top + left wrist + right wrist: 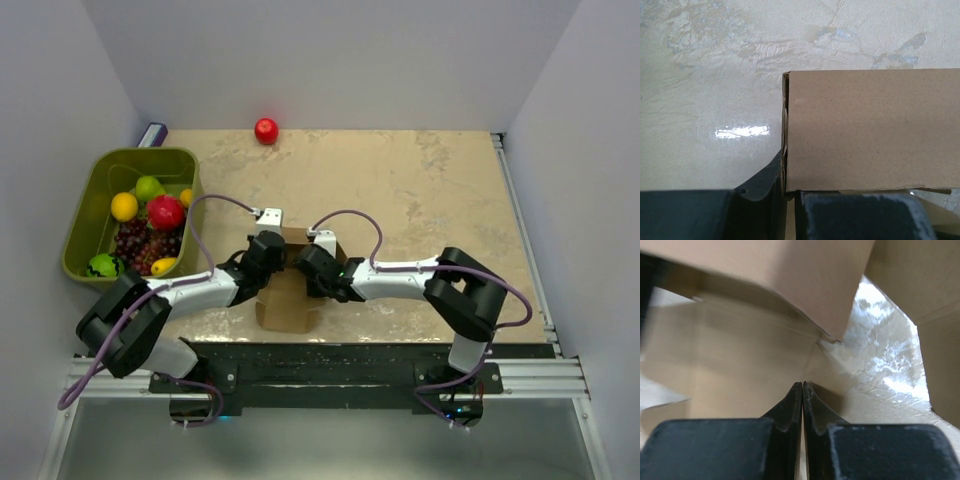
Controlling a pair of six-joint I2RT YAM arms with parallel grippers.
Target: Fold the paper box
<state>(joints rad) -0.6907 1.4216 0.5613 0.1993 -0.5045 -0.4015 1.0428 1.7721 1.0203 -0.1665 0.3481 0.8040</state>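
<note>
The paper box (pixel 287 308) is brown cardboard, partly folded, lying near the table's front edge between the two arms. My left gripper (pixel 268 252) sits over its left side. In the left wrist view the left gripper (pixel 785 172) is shut on the layered edge of an upright cardboard wall (pixel 870 130). My right gripper (pixel 310 266) reaches in from the right. In the right wrist view the right gripper (pixel 802 385) is shut, tips touching with nothing between them, over the box's inner panel (pixel 740 370), with raised flaps (pixel 805 275) above.
A green bin (pixel 84 215) holding several fruits stands at the left. A red ball-like fruit (pixel 266 131) lies by the back wall. A small purple and white object (pixel 152 133) sits in the back left corner. A metal rail (pixel 520 230) runs along the right edge.
</note>
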